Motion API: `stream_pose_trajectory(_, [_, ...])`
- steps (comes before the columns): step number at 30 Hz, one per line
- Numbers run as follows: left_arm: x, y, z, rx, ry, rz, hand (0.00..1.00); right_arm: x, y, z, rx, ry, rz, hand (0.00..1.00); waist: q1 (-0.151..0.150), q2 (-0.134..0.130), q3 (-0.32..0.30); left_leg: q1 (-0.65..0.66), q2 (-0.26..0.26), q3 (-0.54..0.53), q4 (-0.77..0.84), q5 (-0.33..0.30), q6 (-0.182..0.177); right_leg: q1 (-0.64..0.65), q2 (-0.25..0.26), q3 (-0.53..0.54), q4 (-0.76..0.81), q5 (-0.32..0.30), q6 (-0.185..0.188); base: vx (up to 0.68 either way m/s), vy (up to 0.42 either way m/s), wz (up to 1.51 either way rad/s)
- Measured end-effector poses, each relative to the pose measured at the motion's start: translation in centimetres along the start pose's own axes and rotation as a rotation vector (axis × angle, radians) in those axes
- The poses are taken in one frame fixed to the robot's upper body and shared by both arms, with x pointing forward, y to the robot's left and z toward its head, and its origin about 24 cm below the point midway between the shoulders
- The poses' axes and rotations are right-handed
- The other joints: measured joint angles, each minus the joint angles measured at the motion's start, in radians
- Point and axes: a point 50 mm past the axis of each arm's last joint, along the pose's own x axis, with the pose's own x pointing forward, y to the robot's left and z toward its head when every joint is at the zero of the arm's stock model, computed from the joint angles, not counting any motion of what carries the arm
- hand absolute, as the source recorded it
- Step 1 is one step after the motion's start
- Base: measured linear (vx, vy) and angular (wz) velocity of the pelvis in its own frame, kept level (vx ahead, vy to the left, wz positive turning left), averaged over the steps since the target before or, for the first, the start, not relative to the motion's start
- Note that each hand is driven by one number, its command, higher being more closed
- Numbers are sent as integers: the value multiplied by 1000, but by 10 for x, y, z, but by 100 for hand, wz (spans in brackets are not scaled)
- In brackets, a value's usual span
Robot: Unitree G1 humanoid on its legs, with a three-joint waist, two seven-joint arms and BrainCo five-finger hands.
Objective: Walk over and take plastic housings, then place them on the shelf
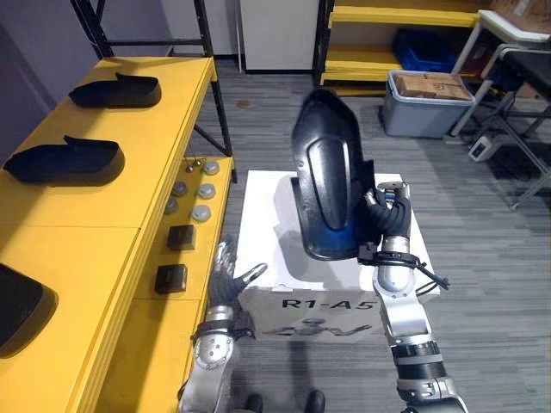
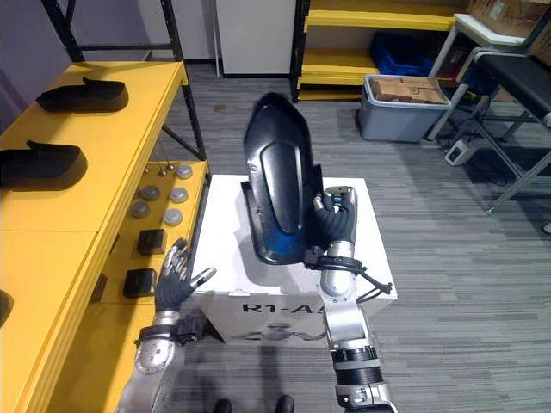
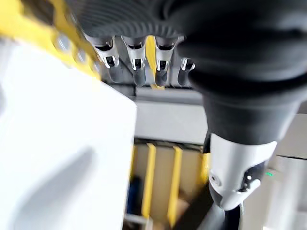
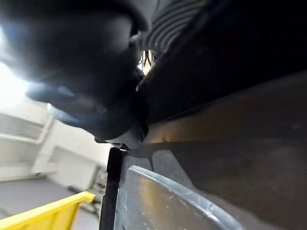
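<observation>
Left eye view: right hand (image 1: 386, 220) grips the housing (image 1: 325, 176) by its right side edge above the box (image 1: 265, 225), long axis upright, tapered end up. Left wrist view shows left hand (image 3: 137, 65) with fingers straight.

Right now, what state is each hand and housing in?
Plastic housing: upright, held over the white box.
Right hand: shut on the housing's edge.
Left hand: open, fingers spread, by the box's corner.
Far shelf housing, nearer shelf housing: lying flat on the yellow shelf.

The housing (image 1: 323, 172) is glossy black, the box (image 1: 267, 219) white, the shelf (image 1: 86, 232) yellow, the floor (image 1: 482, 258) grey-striped.
</observation>
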Motion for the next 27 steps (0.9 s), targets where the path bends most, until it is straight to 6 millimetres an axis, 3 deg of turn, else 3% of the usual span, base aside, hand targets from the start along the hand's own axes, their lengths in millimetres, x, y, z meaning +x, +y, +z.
stream_pose_trajectory(5, [10, -27, 12, -102, -36, -113, 0, -7, 22, 12, -31, -65, 102, 100, -7, 3, -20, 4, 0, 4, 0, -1, 1, 1, 2, 7, 0, 2, -2, 16, 3, -4])
stream_pose_trajectory(12, [12, -34, 14, -131, -31, -138, 0, -13, 28, 11, -63, -75, 144, 100, -7, 9, -30, 4, 0, 10, 0, -1, 2, -2, 4, 10, -1, 4, -4, 1, 0, 0])
stream_pose_trajectory(13, [11, -34, 13, -130, -25, -138, 100, -16, 27, 8, -67, -64, 146, 100, -7, 11, -36, 3, 0, 10, 0, -2, 3, -3, 4, 10, -2, 4, -4, 0, 0, 0])
stream_pose_trajectory(22, [17, -26, 9, -81, 2, -69, 100, -27, 21, -10, -92, -13, 177, 100, -23, 20, -66, -9, 0, 15, 8, -3, 3, -10, 4, 12, -1, 7, -8, 0, 0, -1])
stream_pose_trajectory(27, [17, -22, 5, -64, 22, -66, 100, -31, 22, -8, -68, -42, 223, 100, -31, 21, -71, -13, 3, 25, 29, -13, 3, -8, 6, 19, -2, 13, -13, -12, 2, -6])
